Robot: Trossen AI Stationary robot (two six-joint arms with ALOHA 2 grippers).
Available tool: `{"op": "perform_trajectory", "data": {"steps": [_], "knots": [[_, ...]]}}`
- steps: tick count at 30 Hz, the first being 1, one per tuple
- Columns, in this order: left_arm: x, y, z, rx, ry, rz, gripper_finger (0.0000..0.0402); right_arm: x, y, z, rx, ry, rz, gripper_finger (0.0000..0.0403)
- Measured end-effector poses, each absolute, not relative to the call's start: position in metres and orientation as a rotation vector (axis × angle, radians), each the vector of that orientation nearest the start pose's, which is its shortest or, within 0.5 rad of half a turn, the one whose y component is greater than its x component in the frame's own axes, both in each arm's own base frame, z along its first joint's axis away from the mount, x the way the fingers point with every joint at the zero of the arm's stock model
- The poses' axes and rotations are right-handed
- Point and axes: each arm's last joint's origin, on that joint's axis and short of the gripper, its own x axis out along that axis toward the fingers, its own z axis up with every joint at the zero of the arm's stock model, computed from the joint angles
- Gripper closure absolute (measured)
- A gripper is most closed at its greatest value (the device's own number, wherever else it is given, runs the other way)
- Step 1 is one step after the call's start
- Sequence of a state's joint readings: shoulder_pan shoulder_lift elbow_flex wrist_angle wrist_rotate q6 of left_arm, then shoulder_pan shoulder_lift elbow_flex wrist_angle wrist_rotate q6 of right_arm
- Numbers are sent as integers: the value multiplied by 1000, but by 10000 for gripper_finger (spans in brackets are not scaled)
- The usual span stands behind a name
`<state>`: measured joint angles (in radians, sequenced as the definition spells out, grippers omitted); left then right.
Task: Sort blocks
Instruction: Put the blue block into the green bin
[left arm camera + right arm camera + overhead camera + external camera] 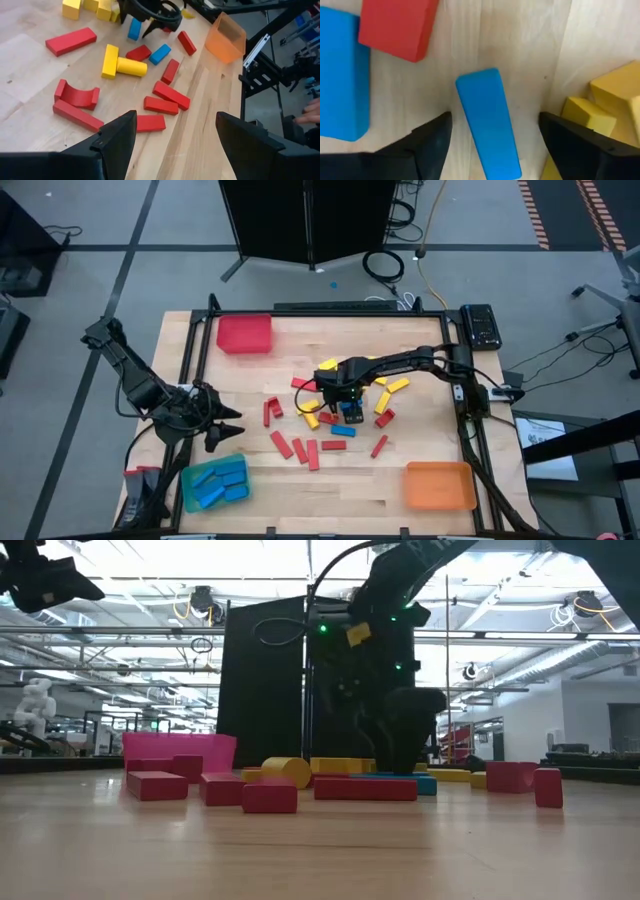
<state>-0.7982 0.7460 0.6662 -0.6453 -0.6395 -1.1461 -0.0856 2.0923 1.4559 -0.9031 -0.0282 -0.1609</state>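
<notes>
I've got a wooden table (pixel 400 500) here. Red tray (pixel 244 334) sits at 11 o'clock, orange tray (pixel 438 484) at 5, blue-filled tray (pixel 214 484) at 7, loose blocks (pixel 310 450) scattered mid-table.

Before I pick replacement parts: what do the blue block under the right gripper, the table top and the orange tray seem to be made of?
Blue block: looks like painted wood or foam, matte, with soft rounded edges; I can't tell which. Table top: pale wood, visible grain and plank seams. Orange tray: translucent plastic, light shows through its walls. The right gripper hangs open around the block.
</notes>
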Motion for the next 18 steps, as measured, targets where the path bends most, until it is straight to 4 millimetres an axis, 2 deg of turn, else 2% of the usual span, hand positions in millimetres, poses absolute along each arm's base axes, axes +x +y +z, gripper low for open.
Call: {"op": "perform_trajectory", "data": {"steps": [3, 5, 11, 12, 18], "knots": [[113, -90, 263, -635, 536, 179, 125, 384, -32, 135, -54, 1541, 64, 129], [113, -90, 263, -635, 529, 184, 125, 382, -32, 133, -57, 1547, 60, 158], [113, -90, 263, -639, 519, 186, 125, 381, -31, 130, -55, 1545, 64, 307], [113, -90, 263, -639, 519, 186, 125, 382, -31, 130, -51, 1543, 59, 323], [114, -90, 266, -649, 477, 201, 125, 385, -32, 137, -20, 1517, 25, 322]]}}
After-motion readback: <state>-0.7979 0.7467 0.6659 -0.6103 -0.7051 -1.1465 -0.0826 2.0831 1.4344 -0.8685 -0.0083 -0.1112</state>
